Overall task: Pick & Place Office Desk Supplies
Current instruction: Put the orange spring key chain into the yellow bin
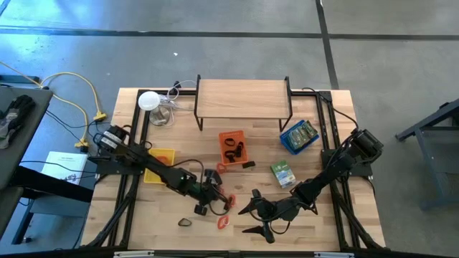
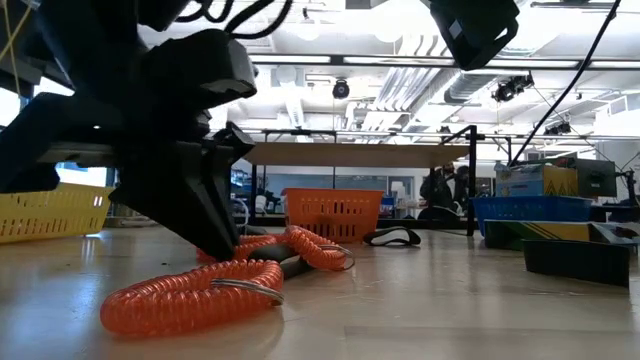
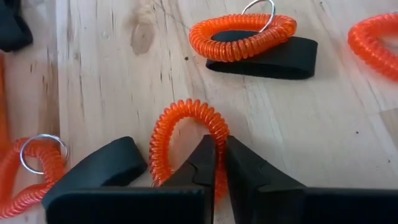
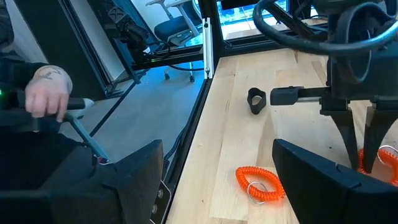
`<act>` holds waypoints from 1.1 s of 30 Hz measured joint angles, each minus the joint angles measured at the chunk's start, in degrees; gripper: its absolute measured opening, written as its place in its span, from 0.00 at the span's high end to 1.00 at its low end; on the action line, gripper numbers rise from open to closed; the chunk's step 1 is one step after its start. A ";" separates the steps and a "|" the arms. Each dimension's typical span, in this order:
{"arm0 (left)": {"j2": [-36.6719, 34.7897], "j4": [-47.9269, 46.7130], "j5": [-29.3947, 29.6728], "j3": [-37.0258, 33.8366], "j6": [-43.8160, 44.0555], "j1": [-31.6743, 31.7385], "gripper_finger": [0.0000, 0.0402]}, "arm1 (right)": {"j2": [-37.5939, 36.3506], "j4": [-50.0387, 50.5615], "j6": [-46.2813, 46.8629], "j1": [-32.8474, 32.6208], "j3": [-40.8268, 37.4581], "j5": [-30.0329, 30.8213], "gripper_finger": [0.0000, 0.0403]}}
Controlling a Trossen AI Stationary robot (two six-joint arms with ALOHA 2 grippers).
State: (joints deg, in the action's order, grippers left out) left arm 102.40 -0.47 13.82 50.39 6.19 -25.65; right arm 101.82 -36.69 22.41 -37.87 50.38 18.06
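Sorting looks barely half done: black clips sit in the orange tray (image 1: pixel 231 136), yet the left gripper (image 3: pixel 216 163) at six o'clock pinches one orange coil (image 3: pixel 186 134) narrowly, others loose beside it, while the right gripper (image 1: pixel 259 213) spreads wide, empty.

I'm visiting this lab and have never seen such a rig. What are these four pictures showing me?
Two dark robot arms work at a wooden table. One picture looks straight down, one sits at table-top height, and two come from cameras on the arms' wrists. The left gripper is shut on an orange coil loop. The right gripper waits open beside it. Other coil loops and black clips lie around. An orange tray, a yellow tray and a blue tray stand behind.
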 joint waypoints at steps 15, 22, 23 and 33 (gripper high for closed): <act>-16.70 -14.55 4.68 -0.04 7.95 -6.54 0.98 | 0.00 0.17 0.00 0.00 -0.01 0.00 0.28; -27.27 -40.86 4.33 -0.06 31.06 -9.38 0.98 | 0.00 0.16 0.02 0.02 -0.01 0.00 0.28; -28.69 -44.19 4.33 -0.06 33.44 -10.09 0.98 | 0.00 0.15 0.02 0.01 0.00 0.01 0.28; -36.14 -71.61 3.83 -0.04 62.23 -14.31 0.98 | 0.00 0.11 0.25 0.15 -0.01 0.24 0.28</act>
State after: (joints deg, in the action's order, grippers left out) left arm 66.26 -72.08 17.65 50.35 68.42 -39.97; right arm 101.82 -36.58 22.66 -37.71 50.37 18.31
